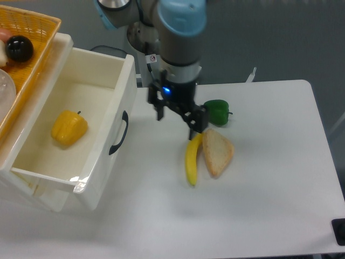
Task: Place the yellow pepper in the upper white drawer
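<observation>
The arm point(175, 32) is grey with light-blue joint caps — a small red-and-white sticker on its silver base. The black gripper point(177, 116) shows a blue light — two dark fingers.

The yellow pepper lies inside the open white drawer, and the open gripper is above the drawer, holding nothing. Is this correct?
Not quite. The gripper is not above the drawer; the camera view shows it over the table, near the banana and green pepper. The rest holds: the yellow pepper lies inside the open white drawer, and the gripper is open and empty.
</observation>
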Robot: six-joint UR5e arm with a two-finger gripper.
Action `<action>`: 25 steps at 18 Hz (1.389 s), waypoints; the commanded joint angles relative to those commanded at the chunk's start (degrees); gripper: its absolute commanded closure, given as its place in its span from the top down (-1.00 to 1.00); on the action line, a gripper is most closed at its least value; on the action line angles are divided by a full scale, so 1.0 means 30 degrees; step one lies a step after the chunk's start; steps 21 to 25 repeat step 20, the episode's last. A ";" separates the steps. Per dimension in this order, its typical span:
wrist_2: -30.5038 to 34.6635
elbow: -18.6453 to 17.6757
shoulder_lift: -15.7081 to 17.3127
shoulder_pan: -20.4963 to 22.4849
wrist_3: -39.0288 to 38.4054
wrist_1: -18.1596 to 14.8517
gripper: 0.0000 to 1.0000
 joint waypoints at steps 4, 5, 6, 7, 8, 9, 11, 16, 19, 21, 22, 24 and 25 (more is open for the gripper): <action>0.1667 0.0205 -0.1437 0.0442 0.1850 0.0117 1.00; 0.1816 0.0234 -0.1730 0.0443 0.1851 0.0437 1.00; 0.1875 0.0263 -0.2023 0.0501 0.1851 0.0817 1.00; 0.1905 0.0264 -0.2316 0.0879 0.1967 0.1111 1.00; 0.1905 0.0293 -0.2551 0.1230 0.2287 0.1317 1.00; 0.1905 0.0409 -0.2785 0.1408 0.2841 0.1319 1.00; 0.1876 0.0469 -0.3108 0.2138 0.4159 0.1348 1.00; 0.1934 0.0762 -0.4016 0.2464 0.4487 0.1377 1.00; 0.1934 0.0762 -0.4135 0.2494 0.4487 0.1378 1.00; 0.1934 0.0762 -0.4164 0.2494 0.4487 0.1378 1.00; 0.1934 0.0762 -0.4164 0.2494 0.4487 0.1378 1.00; 0.1934 0.0762 -0.4164 0.2494 0.4487 0.1378 1.00; 0.1934 0.0762 -0.4164 0.2494 0.4487 0.1378 1.00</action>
